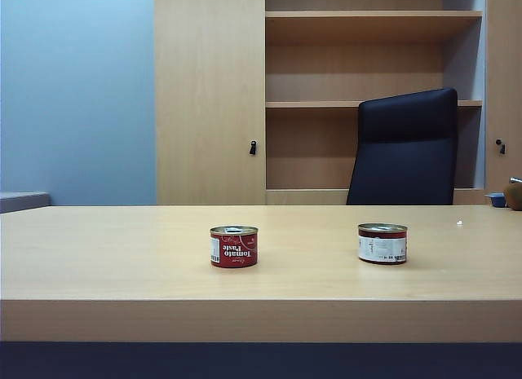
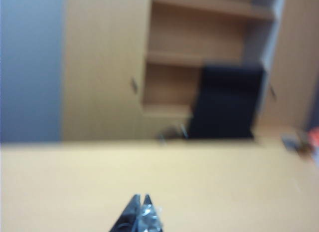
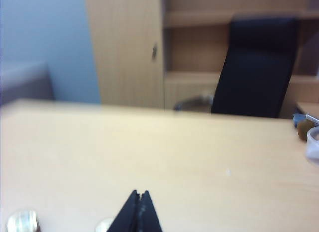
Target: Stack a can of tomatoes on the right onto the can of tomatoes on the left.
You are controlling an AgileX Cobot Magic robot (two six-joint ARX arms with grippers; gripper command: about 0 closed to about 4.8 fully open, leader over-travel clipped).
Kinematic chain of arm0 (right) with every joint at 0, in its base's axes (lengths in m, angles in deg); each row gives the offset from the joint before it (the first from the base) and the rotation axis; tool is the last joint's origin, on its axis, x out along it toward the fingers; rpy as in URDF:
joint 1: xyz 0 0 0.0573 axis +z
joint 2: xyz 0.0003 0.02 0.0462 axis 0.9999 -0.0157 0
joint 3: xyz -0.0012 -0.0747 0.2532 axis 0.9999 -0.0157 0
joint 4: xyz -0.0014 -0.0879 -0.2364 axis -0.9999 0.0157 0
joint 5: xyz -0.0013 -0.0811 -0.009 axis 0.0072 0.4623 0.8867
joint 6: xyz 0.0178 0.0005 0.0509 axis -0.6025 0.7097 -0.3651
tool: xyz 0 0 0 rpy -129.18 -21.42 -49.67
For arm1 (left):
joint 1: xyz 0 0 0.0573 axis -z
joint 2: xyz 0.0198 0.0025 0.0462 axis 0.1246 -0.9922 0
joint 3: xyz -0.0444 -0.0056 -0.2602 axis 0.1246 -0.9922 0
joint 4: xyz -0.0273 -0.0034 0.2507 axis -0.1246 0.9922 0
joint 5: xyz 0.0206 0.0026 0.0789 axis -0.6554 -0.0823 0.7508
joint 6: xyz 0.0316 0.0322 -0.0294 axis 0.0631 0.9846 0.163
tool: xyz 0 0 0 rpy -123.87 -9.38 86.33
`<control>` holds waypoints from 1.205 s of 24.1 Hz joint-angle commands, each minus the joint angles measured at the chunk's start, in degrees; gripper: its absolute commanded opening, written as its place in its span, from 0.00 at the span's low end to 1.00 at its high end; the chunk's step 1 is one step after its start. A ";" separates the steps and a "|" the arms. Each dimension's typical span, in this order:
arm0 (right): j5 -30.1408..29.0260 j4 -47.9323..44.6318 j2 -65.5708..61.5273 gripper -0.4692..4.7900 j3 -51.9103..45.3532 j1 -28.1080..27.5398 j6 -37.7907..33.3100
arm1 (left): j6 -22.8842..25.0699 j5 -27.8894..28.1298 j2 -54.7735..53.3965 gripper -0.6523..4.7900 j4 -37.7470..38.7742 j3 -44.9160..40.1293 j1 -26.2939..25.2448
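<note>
metal cans, hard and smooth

two small tin cans sit on the wood table, well apart. right can has to go on top of the left can. it looks stiff and a bit heavy, and its round side may slip, so pinch it across the middle of the side, not the rim. left end effector is pinched closed, holding nothing. right end effector is closed too, empty, high over the table, not at a can yet.
</note>
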 commanded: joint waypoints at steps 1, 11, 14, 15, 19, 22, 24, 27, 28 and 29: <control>-4.37 10.25 -10.49 0.23 7.06 0.20 8.11 | 2.84 -9.25 -9.77 0.11 5.57 2.49 -0.02; 5.75 10.38 -68.39 0.85 32.24 17.73 8.48 | 2.19 -28.13 -46.90 0.11 5.77 10.97 0.00; 8.26 11.15 -82.29 0.85 38.73 20.41 8.94 | 1.03 -28.06 -47.67 0.11 8.09 10.93 -0.02; 9.27 11.82 -85.92 0.85 40.44 20.96 8.94 | 0.92 -28.09 -47.67 0.11 8.39 10.93 -0.02; 9.22 15.43 -94.57 0.85 43.85 21.31 8.92 | -2.71 -28.83 -47.47 0.11 10.91 10.93 0.00; 9.22 17.16 -97.59 0.85 43.89 21.35 8.92 | -3.87 -29.33 -47.45 0.11 12.66 10.93 -0.02; 9.27 18.27 -98.82 0.85 43.89 21.62 8.92 | -3.89 -29.40 -47.17 0.11 13.75 10.93 0.00; 9.22 19.98 -99.56 0.85 43.80 21.62 8.92 | -3.87 -29.35 -47.17 0.11 14.56 10.91 0.00; 9.22 20.24 -99.60 0.85 43.78 21.62 8.92 | -3.87 -29.31 -47.17 0.11 14.58 10.91 0.00; 9.22 20.41 -99.60 0.83 43.80 21.62 8.92 | -3.87 -29.33 -47.17 0.11 14.45 10.93 0.00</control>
